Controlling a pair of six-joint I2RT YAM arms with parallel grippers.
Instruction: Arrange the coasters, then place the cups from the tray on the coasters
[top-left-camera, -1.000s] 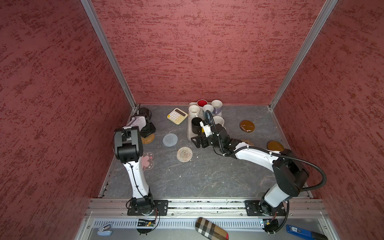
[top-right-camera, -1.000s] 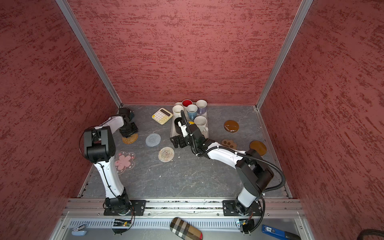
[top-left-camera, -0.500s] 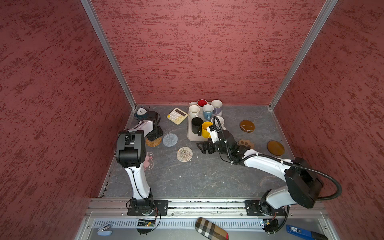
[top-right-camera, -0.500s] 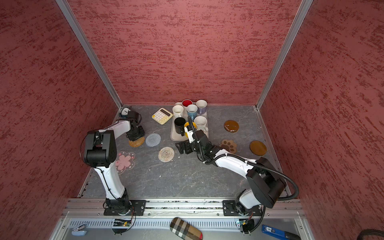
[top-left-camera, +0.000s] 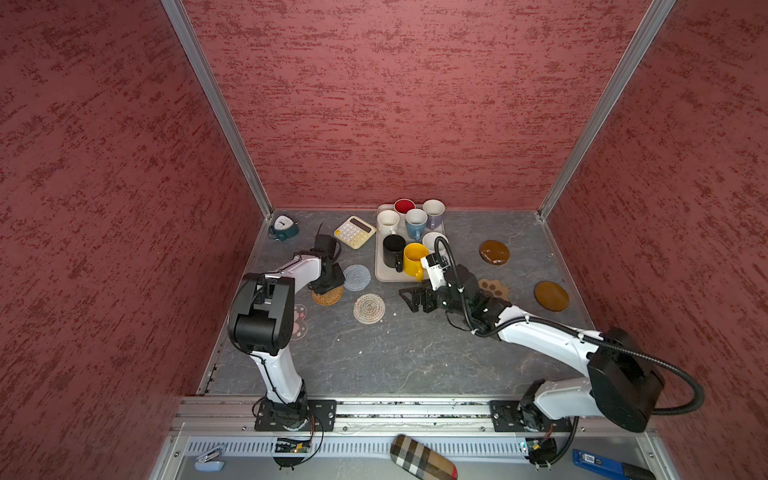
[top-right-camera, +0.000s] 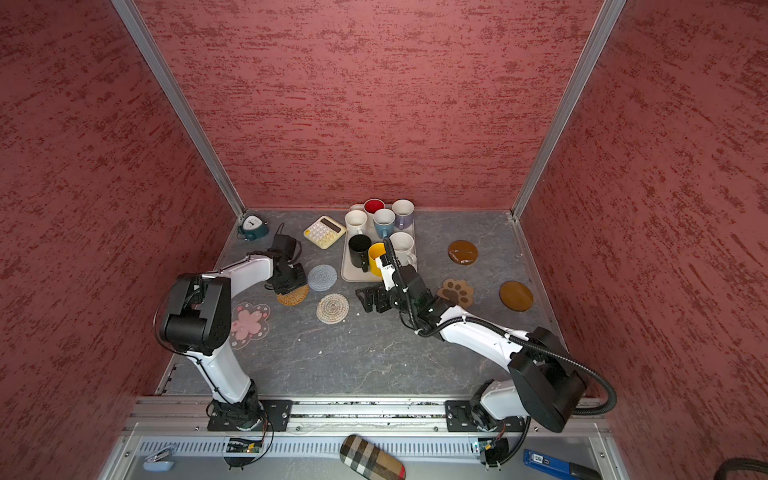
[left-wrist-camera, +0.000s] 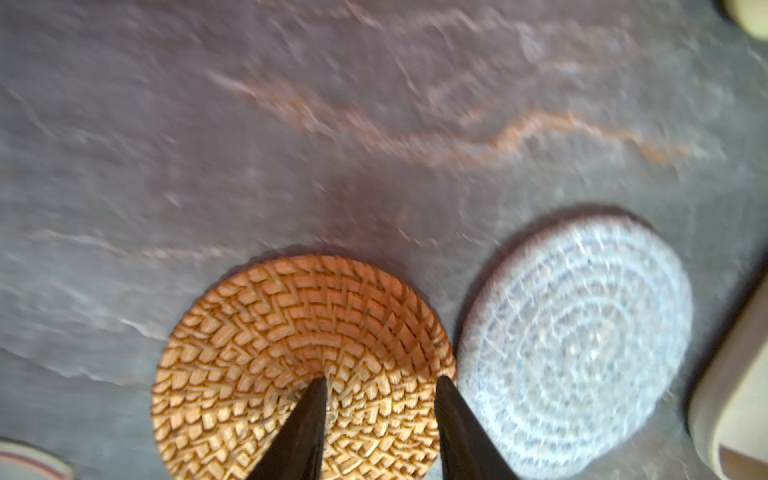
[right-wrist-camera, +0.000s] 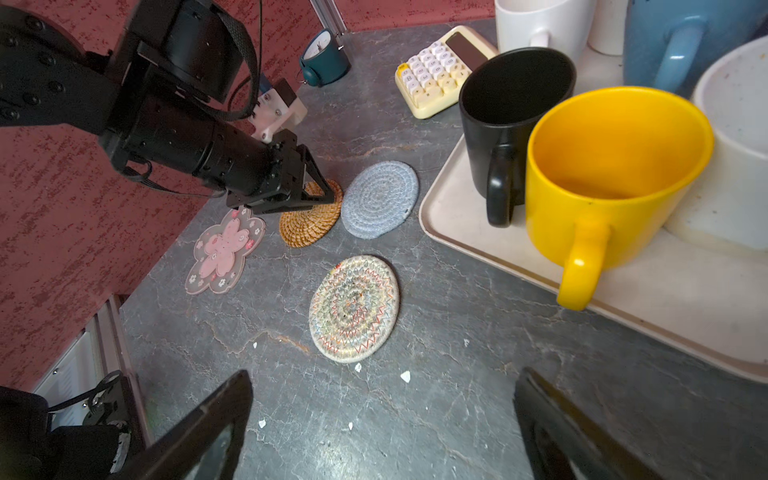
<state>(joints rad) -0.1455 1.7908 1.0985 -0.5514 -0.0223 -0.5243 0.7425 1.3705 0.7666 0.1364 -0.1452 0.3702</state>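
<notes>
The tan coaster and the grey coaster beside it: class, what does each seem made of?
Tan coaster: probably woven rattan or straw, matt; zigzag basket weave shows. Grey coaster: likely coiled cotton cord, soft, matt; concentric rings show.

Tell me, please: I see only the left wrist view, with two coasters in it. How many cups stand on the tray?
Observer: Seven, the yellow cup among them, and all stand on the tray.
Operator: Is the right gripper holding something?
Observer: No. The right gripper is open and empty, above the table on the near side of the tray.
Operator: Do any coasters lie to the right of the tray?
Observer: Yes, three in both top views: the paw-print coaster, the far brown disc and the near brown disc, all without cups.
</notes>
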